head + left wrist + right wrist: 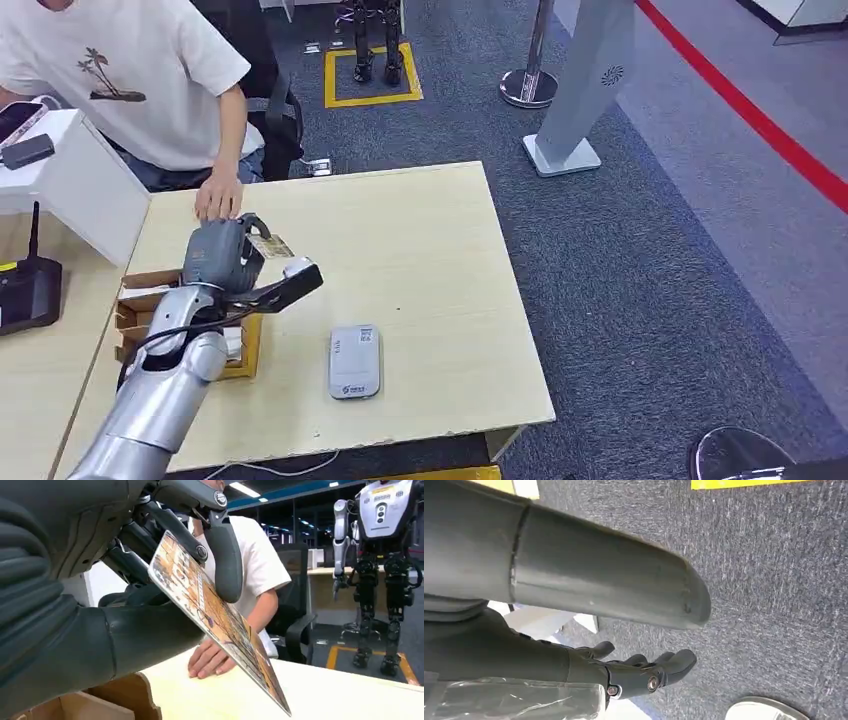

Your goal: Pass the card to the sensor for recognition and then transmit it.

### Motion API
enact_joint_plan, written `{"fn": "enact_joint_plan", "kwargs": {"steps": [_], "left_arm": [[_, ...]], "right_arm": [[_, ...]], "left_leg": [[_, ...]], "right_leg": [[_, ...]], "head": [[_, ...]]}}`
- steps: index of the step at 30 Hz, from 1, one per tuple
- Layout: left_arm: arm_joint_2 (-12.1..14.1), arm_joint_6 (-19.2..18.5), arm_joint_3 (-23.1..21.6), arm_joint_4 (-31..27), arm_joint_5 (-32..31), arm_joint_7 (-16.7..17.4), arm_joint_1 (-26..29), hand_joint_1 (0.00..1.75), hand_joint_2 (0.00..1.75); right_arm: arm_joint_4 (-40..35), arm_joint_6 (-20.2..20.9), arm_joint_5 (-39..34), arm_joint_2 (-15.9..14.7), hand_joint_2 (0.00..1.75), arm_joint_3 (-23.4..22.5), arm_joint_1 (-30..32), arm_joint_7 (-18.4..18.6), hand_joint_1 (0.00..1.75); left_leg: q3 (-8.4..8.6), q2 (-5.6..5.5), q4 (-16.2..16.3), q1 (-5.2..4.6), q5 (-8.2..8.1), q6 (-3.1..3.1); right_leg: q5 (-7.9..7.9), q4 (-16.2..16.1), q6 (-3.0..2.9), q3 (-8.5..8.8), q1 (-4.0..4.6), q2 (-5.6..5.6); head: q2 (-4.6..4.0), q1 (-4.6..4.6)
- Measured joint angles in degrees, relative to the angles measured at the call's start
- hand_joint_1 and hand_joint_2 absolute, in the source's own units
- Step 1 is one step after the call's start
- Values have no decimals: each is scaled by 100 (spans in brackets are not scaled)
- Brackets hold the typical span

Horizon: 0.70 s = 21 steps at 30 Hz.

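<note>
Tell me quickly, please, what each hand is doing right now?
Left hand: holding the card between thumb and fingers.
Right hand: holding nothing, fingers apart, hanging over the carpet.

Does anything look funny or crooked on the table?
Nothing is spilled or broken. The left robot hand holds the card tilted, up in the air above the table, not yet over the grey sensor, which lies flat and straight. A person's hand rests on the table's far edge, close to the robot hand.

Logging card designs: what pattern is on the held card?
Orange-brown printed artwork on the card, clearest in the left wrist view.
</note>
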Motion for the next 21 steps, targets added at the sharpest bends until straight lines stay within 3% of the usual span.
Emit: {"fn": "enact_joint_plan", "kwargs": {"steps": [21], "left_arm": [[-111, 173, -57, -278, 201, -164, 778, 175, 175]], "right_arm": [[0, 0, -9, 0, 0, 85, 2, 33, 0]], "left_leg": [[-1, -1, 0, 0, 0, 0]], "right_leg": [[0, 0, 0, 1, 0, -1]], "head": [[2, 2]]}}
